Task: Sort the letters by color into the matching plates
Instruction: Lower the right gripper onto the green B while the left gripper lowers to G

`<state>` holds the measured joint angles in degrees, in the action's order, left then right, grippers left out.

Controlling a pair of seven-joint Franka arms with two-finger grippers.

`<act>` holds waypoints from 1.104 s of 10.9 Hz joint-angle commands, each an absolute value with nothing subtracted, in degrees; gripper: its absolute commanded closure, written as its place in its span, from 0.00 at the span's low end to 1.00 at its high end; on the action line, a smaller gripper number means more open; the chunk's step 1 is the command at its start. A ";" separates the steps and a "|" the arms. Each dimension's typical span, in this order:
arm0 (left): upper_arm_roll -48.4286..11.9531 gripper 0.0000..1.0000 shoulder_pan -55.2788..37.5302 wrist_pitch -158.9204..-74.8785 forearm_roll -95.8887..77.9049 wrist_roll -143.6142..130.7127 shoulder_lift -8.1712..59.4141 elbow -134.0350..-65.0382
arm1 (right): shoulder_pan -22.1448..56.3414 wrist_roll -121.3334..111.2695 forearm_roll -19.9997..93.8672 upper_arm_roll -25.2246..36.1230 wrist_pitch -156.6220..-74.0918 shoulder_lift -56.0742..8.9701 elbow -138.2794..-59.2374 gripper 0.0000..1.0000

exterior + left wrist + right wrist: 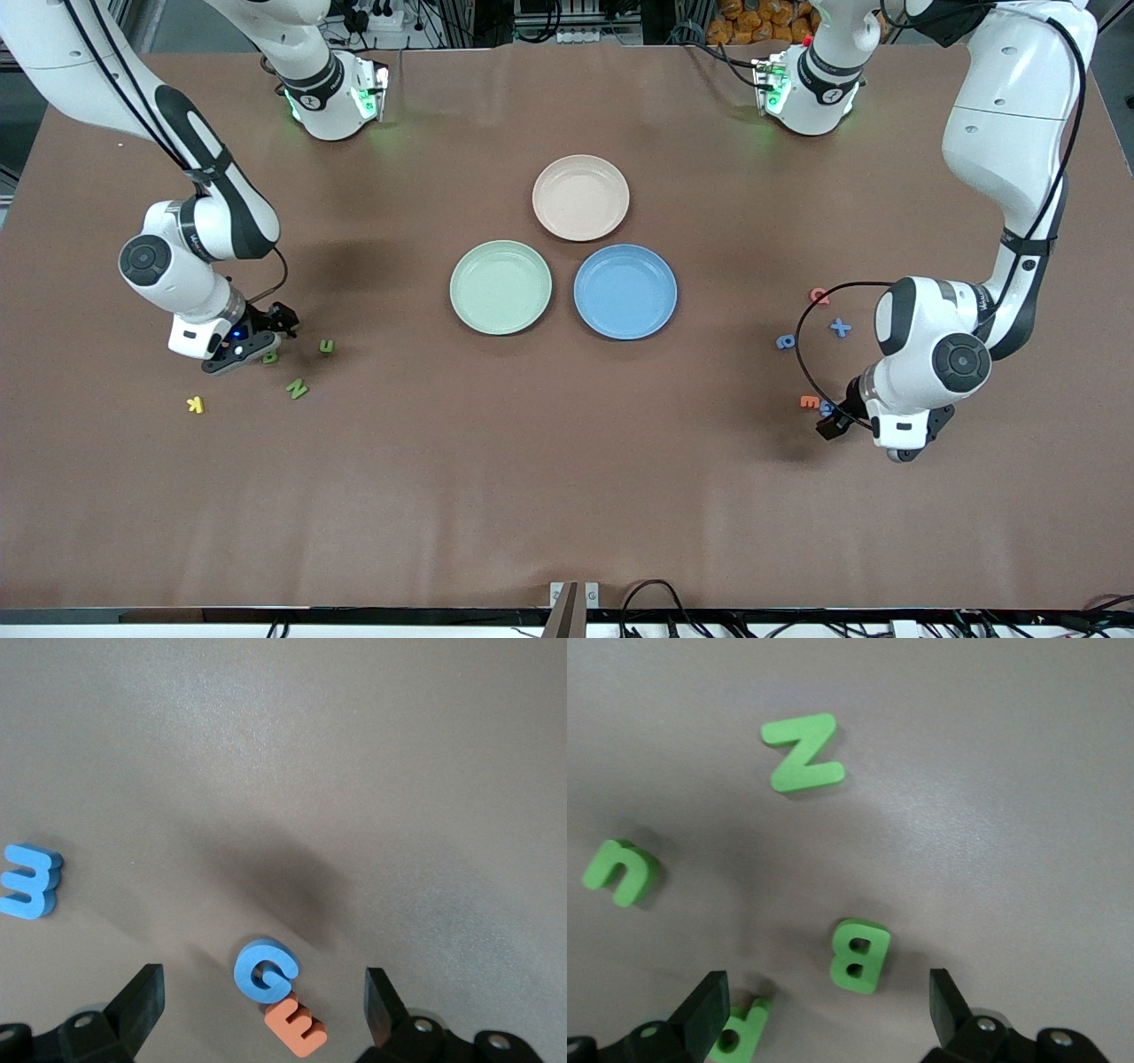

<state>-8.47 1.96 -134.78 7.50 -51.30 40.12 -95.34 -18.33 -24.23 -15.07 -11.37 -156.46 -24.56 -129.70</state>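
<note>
The left gripper is being held low over the table with its jaws spread wide and nothing pinched; a blue letter G is lying between the fingers, touching an orange letter E. A blue letter E is lying apart from them.

The right gripper is likewise being held low with jaws spread and empty; a green letter B is lying between its fingers, a green letter P just beside one of them. A green letter N and a green letter U are lying farther out.

The green plate and the blue plate are sitting side by side mid-table, both bare, with a beige plate farther from the front camera. A blue letter X, another blue letter and a red letter are lying toward the left arm's end, a yellow letter K toward the right arm's end.
</note>
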 commanded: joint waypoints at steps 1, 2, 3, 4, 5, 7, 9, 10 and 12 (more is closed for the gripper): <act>-8.61 0.00 2.20 -135.97 8.26 -52.47 40.16 -96.24 | -21.44 -24.17 -17.31 -13.01 -157.68 -26.63 -128.23 0.00; -8.61 0.00 2.11 -136.58 8.26 -52.47 40.34 -96.33 | -21.97 -24.17 -17.40 -13.62 -157.68 -26.89 -127.97 0.00; -8.61 0.00 1.85 -137.89 8.26 -52.56 40.60 -97.02 | -22.06 -24.17 -17.40 -13.71 -157.68 -26.98 -127.97 0.00; -8.61 0.00 1.93 -138.86 8.26 -52.65 40.61 -97.64 | -22.06 -24.17 -17.40 -13.71 -157.68 -26.98 -127.88 0.00; -8.53 0.00 1.85 -139.39 8.26 -52.65 40.69 -97.82 | -21.97 -24.17 -17.32 -13.71 -157.68 -27.07 -127.71 0.00; -8.61 0.02 1.93 -139.48 8.35 -52.47 40.87 -97.74 | -21.80 -24.17 -17.40 -13.71 -157.68 -27.51 -127.27 0.07; -8.53 0.02 2.02 -139.48 8.61 -52.12 40.96 -97.56 | -21.80 -24.08 -17.32 -13.71 -157.68 -27.60 -126.83 0.09; -8.53 0.01 2.11 -139.74 8.79 -51.95 41.04 -97.47 | -21.80 -24.08 -17.40 -13.71 -157.68 -27.95 -126.74 0.09; -8.53 0.02 2.20 -140.71 8.96 -51.86 41.31 -97.56 | -21.80 -24.17 -18.36 -13.71 -157.76 -28.30 -126.56 0.22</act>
<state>-8.47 1.94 -138.96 7.51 -51.30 40.94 -97.33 -20.27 -24.23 -16.00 -12.46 -157.33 -26.70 -127.82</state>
